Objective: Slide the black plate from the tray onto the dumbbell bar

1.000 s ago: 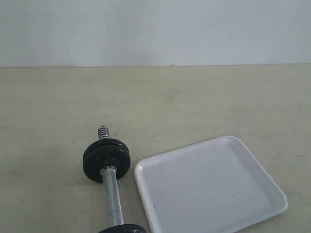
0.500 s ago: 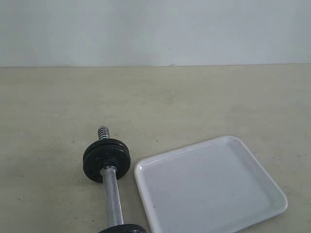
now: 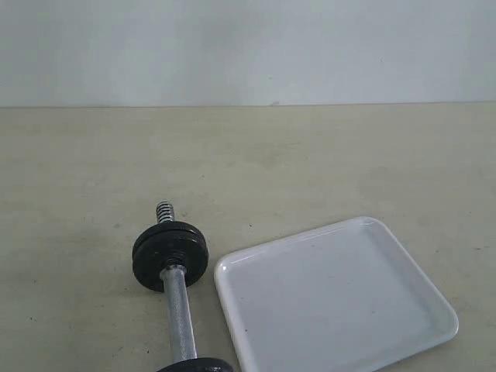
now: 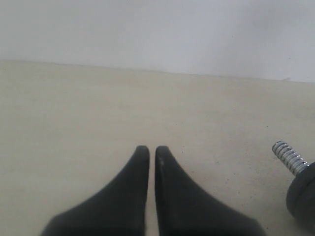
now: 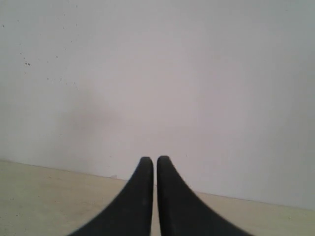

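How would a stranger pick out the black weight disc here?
Find the big white tray. Beside its left edge lies a chrome dumbbell bar. The black plate is the one whole dark disc, threaded on it near the coiled far end.

The table [image 3: 248, 155] lies open toward its far edge. Along the near edge the dumbbell bar [image 3: 179, 319], black plate [image 3: 153, 256] and tray [image 3: 333, 302] block passage, with seemingly a slim gap between.

Beige table [image 3: 325, 163], matte, faintly speckled. Lying on it: white tray [image 3: 333, 302], near right; dumbbell bar [image 3: 178, 310] just left of tray, carried on black plate [image 3: 170, 256] and 2nd plate [image 3: 198, 366], cropped at frame edge.
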`<action>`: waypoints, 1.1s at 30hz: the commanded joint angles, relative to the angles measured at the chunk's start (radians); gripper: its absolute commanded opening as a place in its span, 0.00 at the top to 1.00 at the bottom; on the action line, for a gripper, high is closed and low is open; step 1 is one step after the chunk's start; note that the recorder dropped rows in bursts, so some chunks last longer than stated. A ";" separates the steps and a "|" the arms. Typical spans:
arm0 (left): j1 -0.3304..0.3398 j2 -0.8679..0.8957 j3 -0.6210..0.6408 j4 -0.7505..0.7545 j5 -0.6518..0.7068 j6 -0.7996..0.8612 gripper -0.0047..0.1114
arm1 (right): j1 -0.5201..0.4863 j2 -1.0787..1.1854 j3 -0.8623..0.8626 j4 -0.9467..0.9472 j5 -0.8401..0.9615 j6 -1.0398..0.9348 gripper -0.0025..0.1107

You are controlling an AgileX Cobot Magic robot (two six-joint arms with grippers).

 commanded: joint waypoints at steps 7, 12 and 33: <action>0.003 -0.001 0.002 0.011 -0.002 -0.042 0.92 | -0.004 -0.024 0.028 0.035 0.104 -0.003 0.97; 0.003 -0.001 0.002 0.067 -0.002 -0.079 0.92 | -0.004 -0.024 0.076 0.032 0.012 -0.003 0.97; 0.003 -0.001 0.002 0.136 -0.002 -0.079 0.92 | -0.004 -0.024 0.085 -0.504 0.355 0.621 0.97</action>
